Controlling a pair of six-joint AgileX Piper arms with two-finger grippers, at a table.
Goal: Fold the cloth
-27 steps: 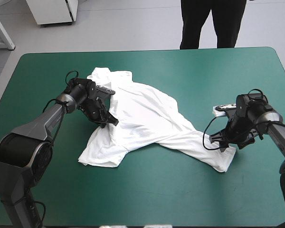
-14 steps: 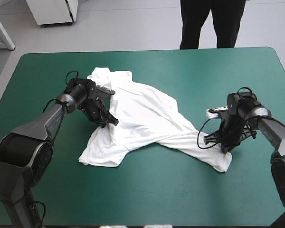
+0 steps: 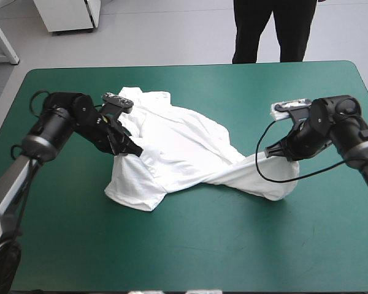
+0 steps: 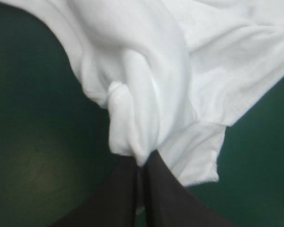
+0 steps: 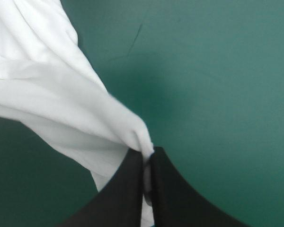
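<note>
Pinching the T-shirt (image 3: 184, 147) tight with left gripper (image 4: 141, 162) and right gripper (image 5: 148, 152) — spreading step, by the look. Next: pull apart evenly, hold both pinches firm.

A white T-shirt (image 3: 184, 147) lies crumpled across the middle of the teal-green worktop (image 3: 190, 245), with a collar end toward the far left and a long part stretched out to the right. The left end effector (image 3: 132, 150) grips the T-shirt at its left edge, where the cloth is bunched up. The right end effector (image 3: 282, 156) holds the right end, raised so that a fold hangs beneath it down to the worktop.
</note>
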